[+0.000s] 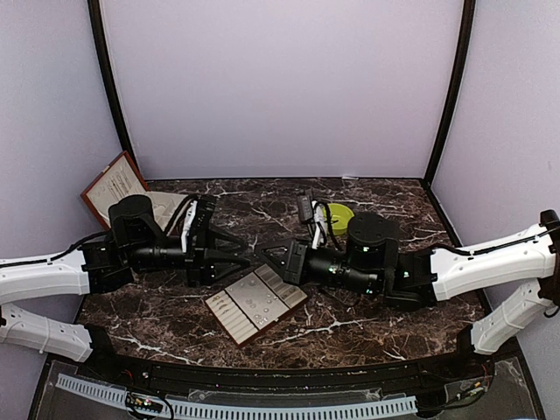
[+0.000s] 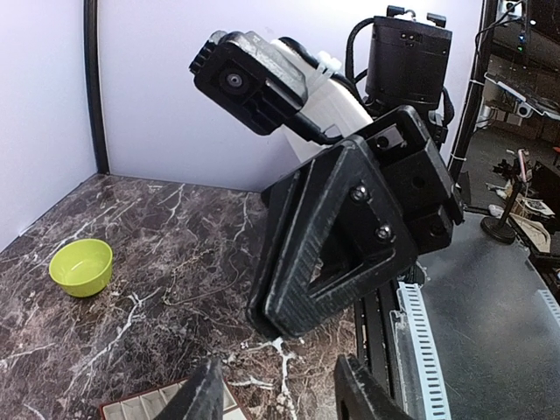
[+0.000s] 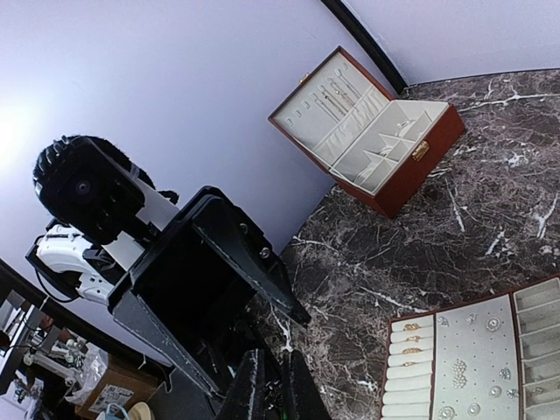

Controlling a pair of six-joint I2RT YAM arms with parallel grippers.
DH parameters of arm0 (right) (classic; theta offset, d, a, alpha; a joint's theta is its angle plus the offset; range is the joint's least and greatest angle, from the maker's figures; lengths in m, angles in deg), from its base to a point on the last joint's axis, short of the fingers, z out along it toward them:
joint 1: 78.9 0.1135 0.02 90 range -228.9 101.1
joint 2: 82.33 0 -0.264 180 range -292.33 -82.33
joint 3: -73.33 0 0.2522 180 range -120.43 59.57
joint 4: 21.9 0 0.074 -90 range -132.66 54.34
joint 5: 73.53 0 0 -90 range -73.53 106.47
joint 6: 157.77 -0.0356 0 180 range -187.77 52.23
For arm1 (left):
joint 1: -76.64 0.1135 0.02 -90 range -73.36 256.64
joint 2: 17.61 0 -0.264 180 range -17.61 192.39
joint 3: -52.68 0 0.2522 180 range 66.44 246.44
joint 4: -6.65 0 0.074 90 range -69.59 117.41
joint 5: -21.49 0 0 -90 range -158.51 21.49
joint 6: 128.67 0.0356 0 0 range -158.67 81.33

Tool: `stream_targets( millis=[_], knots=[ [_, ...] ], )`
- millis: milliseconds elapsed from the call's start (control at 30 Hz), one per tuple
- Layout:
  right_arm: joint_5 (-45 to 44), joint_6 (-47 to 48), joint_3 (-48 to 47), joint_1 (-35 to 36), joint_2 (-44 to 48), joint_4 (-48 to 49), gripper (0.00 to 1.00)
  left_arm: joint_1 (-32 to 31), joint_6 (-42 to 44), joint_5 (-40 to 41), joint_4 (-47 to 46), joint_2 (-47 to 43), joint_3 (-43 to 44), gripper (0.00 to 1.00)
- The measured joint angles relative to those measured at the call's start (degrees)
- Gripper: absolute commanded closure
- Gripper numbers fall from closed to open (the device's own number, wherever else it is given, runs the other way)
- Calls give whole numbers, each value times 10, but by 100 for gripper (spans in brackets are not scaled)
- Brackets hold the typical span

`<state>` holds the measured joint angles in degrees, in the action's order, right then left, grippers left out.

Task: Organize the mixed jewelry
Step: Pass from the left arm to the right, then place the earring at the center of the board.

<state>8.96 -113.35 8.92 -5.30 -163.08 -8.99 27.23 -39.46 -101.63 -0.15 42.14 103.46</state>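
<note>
The mixed jewelry shows as small gold rings (image 3: 409, 337) and pale studs (image 3: 457, 371) set in the cream compartment tray (image 1: 229, 315). The tray lies on the marble near the front. Just behind it my two grippers meet tip to tip above the table. My left gripper (image 1: 248, 254) (image 2: 280, 372) stands open, its fingers (image 2: 206, 394) either side of the right gripper's tip with nothing between them. My right gripper (image 1: 264, 255) (image 3: 271, 372) is shut. A tiny pale speck shows at its tip in the left wrist view; I cannot tell whether it is a piece.
A reddish-brown box (image 3: 395, 149) (image 1: 112, 188) stands open at the back left, thin chains in its lid. A lime-green bowl (image 2: 81, 267) (image 1: 339, 215) sits at the back, right of centre. Lilac walls close three sides. A slotted cable rail (image 1: 262, 407) runs along the near edge.
</note>
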Motion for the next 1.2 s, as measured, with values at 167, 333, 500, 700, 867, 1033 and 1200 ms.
stream_targets(
  millis=[167, 333, 500, 700, 867, 1033, 1200],
  knots=[
    [4, -4, -4, 0, -5, 0, 93, -5, 13, 11, 14, 5, 1, 55],
    [-3, -5, -12, -2, -12, -12, 93, -10, 19, 26, 31, 11, 3, 52],
    [-24, -6, 10, -22, -8, -39, 93, -10, 19, 50, 41, 11, 4, 49],
    [-47, -18, 105, -64, 4, -101, 94, -10, 18, 58, 49, 36, 18, 49],
    [-50, -37, 165, -66, -4, -140, 95, -10, 18, 58, 57, 55, 21, 49],
    [-45, -44, 175, -65, -40, -148, 95, -10, 19, 57, 57, 66, 21, 49],
    [-41, -42, 163, -57, -87, -158, 93, -10, 19, 57, 59, 75, 21, 49]
  ],
)
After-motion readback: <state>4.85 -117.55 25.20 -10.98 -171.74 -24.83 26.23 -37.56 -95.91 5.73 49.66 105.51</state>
